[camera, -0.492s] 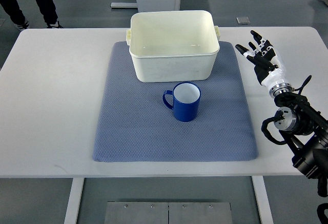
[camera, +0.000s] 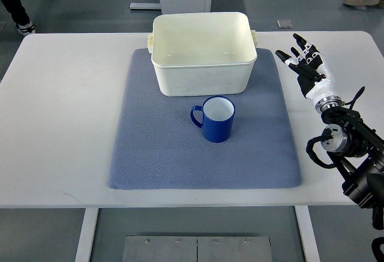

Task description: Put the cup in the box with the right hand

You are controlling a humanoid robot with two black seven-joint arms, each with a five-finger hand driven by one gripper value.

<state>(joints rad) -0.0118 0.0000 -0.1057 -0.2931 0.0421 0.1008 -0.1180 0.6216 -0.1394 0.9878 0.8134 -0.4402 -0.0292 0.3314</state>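
Top view: we are seeing the task not yet begun.
We are finding the blue cup (camera: 217, 119) standing upright on the mat (camera: 156, 154), just in front of the empty box (camera: 202, 55); the right robot hand (camera: 307, 67) is hovering well apart over the bench (camera: 66, 118), fingers spread, holding nothing, so grasping and placing remain.

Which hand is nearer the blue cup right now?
Right. The right hand hovers open over the table to the right of the blue cup, off the mat; the left hand isn't in view.
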